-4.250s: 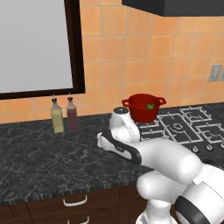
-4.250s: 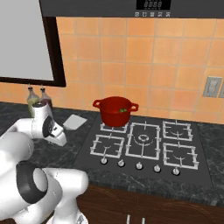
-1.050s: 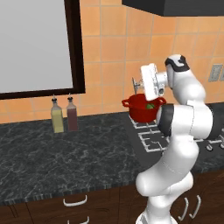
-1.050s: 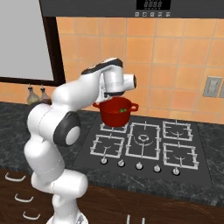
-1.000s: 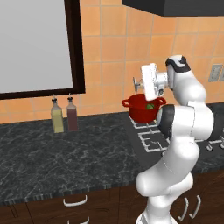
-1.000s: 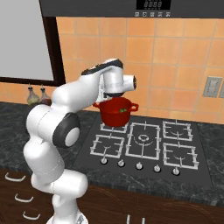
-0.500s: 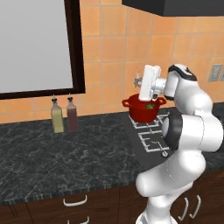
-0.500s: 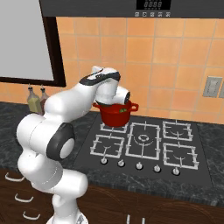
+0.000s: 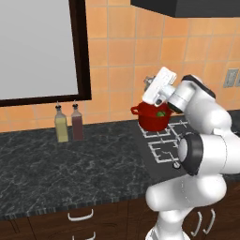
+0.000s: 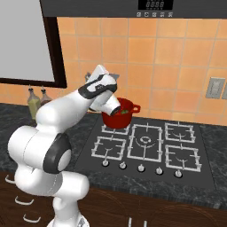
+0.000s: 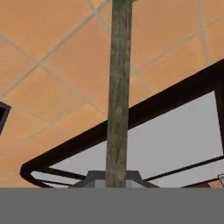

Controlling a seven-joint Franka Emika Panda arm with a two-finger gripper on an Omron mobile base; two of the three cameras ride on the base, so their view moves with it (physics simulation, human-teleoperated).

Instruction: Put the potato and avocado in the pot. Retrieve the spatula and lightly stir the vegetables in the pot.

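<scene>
The glossy red pot (image 9: 151, 120) stands on the back left burner of the stove, also seen from the right (image 10: 116, 119). Inside it, against the rim, lies the small green avocado (image 9: 161, 114) (image 10: 124, 112); no potato can be made out. My gripper (image 9: 151, 86) hangs just above the pot's rim, tilted up toward the wall, and is shut on the spatula. In the hand view the spatula's tan stick handle (image 11: 119, 96) runs straight up from between the fingers, and its blade is out of frame.
Two bottles (image 9: 61, 129) (image 9: 76, 126) stand on the dark counter left of the stove. The black stove (image 10: 144, 142) has free burners in front of and right of the pot. A dark-framed window (image 9: 79, 47) lies behind, and a wall outlet (image 10: 215, 88) at the right.
Earlier the arm was low over the counter left of the stove. Over the last second the hand, over the pot, has swung left and tilted up toward the wall.
</scene>
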